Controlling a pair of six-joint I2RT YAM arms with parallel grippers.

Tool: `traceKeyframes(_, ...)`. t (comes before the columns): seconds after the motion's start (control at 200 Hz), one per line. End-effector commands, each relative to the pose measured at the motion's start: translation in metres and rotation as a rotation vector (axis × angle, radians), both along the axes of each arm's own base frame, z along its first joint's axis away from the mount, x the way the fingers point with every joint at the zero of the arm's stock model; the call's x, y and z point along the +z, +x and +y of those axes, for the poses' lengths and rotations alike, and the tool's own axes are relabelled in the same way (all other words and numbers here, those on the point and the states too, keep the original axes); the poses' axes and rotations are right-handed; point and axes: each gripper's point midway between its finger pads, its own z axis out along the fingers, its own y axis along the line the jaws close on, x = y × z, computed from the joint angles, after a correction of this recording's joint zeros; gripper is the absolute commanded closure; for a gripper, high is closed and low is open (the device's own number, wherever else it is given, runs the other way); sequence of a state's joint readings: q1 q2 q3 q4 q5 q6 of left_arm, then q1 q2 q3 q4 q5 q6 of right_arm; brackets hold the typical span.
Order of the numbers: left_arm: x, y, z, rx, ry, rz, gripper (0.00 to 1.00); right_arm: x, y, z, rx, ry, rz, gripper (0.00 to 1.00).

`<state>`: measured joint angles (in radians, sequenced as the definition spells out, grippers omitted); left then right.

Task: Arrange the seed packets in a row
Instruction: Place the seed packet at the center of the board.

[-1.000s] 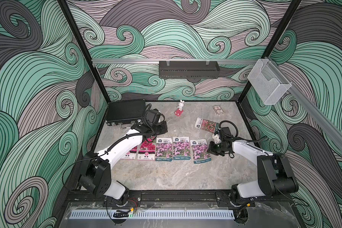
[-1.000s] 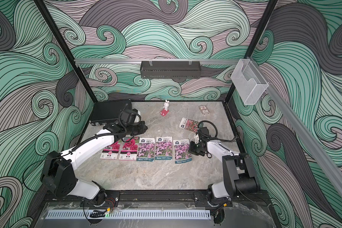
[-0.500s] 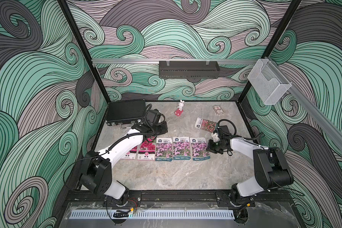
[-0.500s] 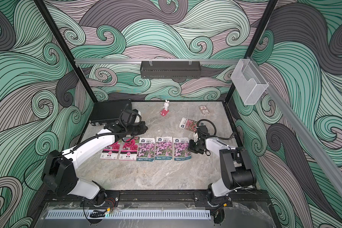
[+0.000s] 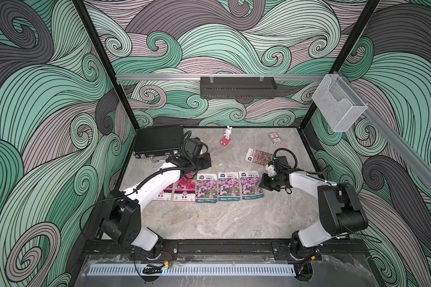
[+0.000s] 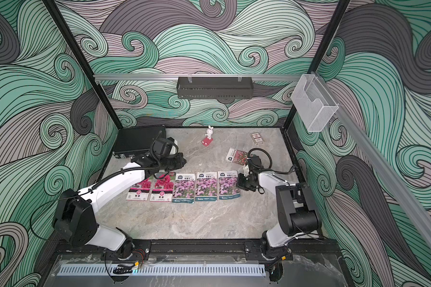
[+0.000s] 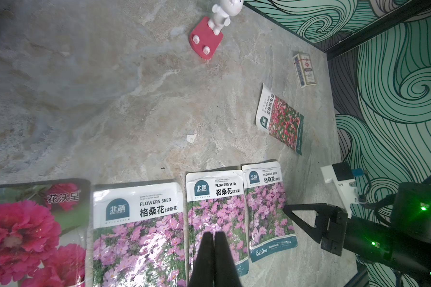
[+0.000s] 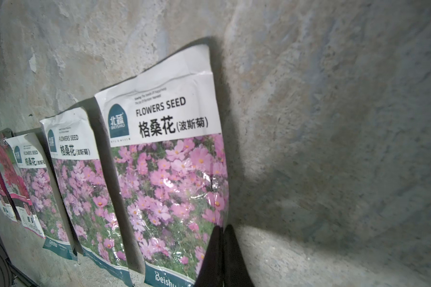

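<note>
Seed packets (image 5: 229, 186): 5 in row, red-pink packet (image 5: 259, 156) apart.
3 read "FLOWERS SEED", "Beishu"; left gripper (image 7: 214, 239), right gripper (image 8: 223, 232) both pressed together, empty.

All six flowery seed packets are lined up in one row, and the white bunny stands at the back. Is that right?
Not quite. Only five flat flower-photo seed packets are in the row; the sixth, a red-pink flower packet, lies apart behind it, as both top views show. The white rabbit figurine on its red base does stand at the back.
</note>
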<state>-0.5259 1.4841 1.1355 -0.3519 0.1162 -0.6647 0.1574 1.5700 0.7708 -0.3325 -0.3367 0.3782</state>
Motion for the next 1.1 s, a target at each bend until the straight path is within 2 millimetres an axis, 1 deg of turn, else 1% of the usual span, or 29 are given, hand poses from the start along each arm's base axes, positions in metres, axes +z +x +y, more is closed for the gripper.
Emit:
traceKeyframes(0.0, 0.002, 0.003, -0.002, -0.008, 0.009, -0.008, 1.00, -0.001, 0.000, -0.002, -0.013, -0.003, 0.002, 0.94)
traceKeyframes(0.045, 0.002, 0.003, -0.002, -0.007, 0.007, -0.008, 1.00, 0.000, -0.001, -0.003, -0.011, -0.005, -0.001, 0.94)
traceKeyframes(0.07, 0.002, 0.003, -0.003, -0.007, 0.006, -0.006, 1.00, 0.001, -0.002, -0.003, -0.009, -0.006, -0.004, 0.91)
traceKeyframes(0.11, 0.003, 0.003, -0.003, -0.007, 0.006, -0.009, 1.00, 0.004, -0.002, -0.003, -0.006, -0.009, -0.012, 0.85)
traceKeyframes(0.165, 0.003, 0.003, -0.003, -0.008, 0.004, -0.008, 1.00, 0.009, -0.002, -0.004, -0.004, -0.011, -0.028, 0.72)
traceKeyframes(0.215, 0.003, 0.003, -0.003, -0.009, 0.003, -0.008, 1.00, 0.015, -0.002, -0.005, -0.003, -0.014, -0.045, 0.64)
traceKeyframes(0.28, 0.004, 0.003, -0.004, -0.009, 0.001, -0.009, 1.00, 0.023, 0.000, -0.005, -0.001, -0.017, -0.074, 0.57)
traceKeyframes(0.305, 0.004, 0.003, -0.003, -0.009, 0.001, -0.009, 1.00, 0.024, -0.004, -0.006, 0.000, -0.021, -0.058, 0.55)
traceKeyframes(0.38, 0.005, 0.003, -0.003, -0.009, 0.001, -0.011, 1.00, 0.032, -0.006, -0.010, 0.000, -0.038, -0.073, 0.54)
traceKeyframes(0.54, 0.006, 0.003, -0.003, -0.008, -0.001, -0.014, 1.00, 0.058, -0.005, -0.014, -0.001, -0.056, -0.130, 0.53)
traceKeyframes(0.61, 0.005, 0.003, -0.004, -0.009, -0.003, -0.013, 1.00, 0.070, 0.001, -0.010, 0.006, -0.038, -0.150, 0.52)
traceKeyframes(0.715, 0.005, 0.003, -0.005, -0.012, -0.005, -0.012, 1.00, 0.078, 0.013, 0.001, 0.029, 0.011, -0.147, 0.51)
traceKeyframes(0.836, 0.002, 0.003, -0.005, -0.014, -0.001, -0.007, 1.00, 0.081, 0.031, 0.012, 0.049, 0.057, -0.138, 0.49)
traceKeyframes(0.941, 0.000, 0.002, -0.004, -0.013, 0.002, -0.004, 1.00, 0.079, 0.048, 0.022, 0.069, 0.092, -0.118, 0.49)
traceKeyframes(1.096, 0.000, 0.001, -0.003, -0.011, 0.004, -0.004, 1.00, 0.063, 0.069, 0.037, 0.092, 0.144, -0.064, 0.50)
